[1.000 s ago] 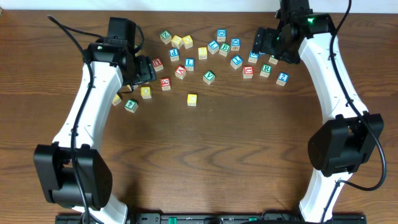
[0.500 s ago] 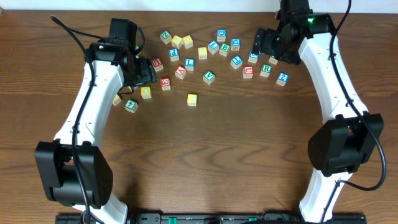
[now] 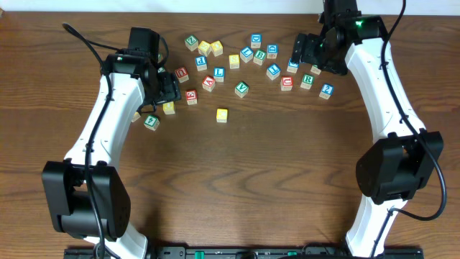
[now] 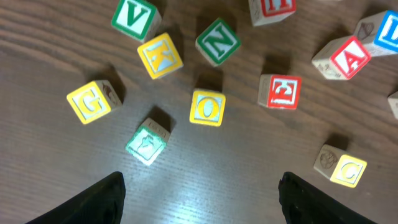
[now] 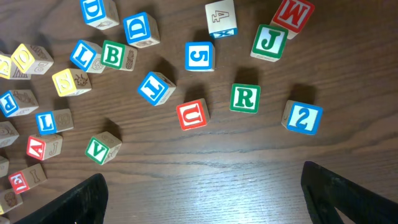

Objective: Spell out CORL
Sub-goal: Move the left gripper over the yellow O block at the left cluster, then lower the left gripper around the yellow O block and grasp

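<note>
Change: left arm shifted slightly since a second ago; cubes unmoved.
Yellow-faced wooden C cube (image 4: 347, 171): alone on the dark wood worktop (image 3: 287, 165), set apart from the scatter.
Yellow-faced wooden O cube (image 4: 207, 107): under the left claw (image 4: 202, 193), near a red E cube (image 4: 280, 91).
Green-faced R cube (image 5: 245, 98) and blue L cube (image 5: 46, 122): well apart in the scatter under the right claw (image 5: 202, 186).
Both claws: fingers apart, holding nothing.
</note>
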You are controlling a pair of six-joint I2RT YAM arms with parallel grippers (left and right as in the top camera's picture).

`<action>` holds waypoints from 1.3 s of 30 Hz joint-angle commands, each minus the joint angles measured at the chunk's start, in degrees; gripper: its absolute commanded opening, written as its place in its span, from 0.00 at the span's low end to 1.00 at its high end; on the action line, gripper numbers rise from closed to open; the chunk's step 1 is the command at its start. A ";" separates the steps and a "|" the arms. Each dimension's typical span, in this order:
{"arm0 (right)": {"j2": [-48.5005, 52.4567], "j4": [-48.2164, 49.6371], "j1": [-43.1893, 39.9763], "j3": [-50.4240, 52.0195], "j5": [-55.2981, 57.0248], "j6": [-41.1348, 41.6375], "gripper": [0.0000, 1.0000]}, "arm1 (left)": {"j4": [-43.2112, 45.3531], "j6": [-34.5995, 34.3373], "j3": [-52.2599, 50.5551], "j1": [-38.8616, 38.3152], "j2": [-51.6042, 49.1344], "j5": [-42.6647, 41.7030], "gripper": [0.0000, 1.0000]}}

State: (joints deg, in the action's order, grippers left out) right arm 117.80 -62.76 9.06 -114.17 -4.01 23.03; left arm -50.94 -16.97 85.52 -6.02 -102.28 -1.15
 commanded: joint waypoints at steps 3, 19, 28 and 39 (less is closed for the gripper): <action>0.26 -0.17 0.42 -0.68 0.66 0.52 0.94 | 0.66 -0.92 -0.57 -0.74 -0.61 0.48 0.78; 0.26 -1.20 0.42 -0.68 0.68 0.50 0.95 | 0.85 -0.96 -0.57 -1.46 -4.22 0.44 0.78; 0.26 -1.14 0.42 -0.68 0.68 0.52 0.95 | 0.87 -0.94 -0.57 -1.46 -5.46 0.46 0.78; 0.26 -1.14 0.42 -0.68 0.68 0.50 0.95 | 1.16 -0.94 -0.57 -1.46 -5.73 0.48 0.78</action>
State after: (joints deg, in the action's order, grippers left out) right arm 117.80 -63.83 9.06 -114.17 -4.01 23.03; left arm -49.69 -17.26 85.47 -7.53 -107.26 -1.15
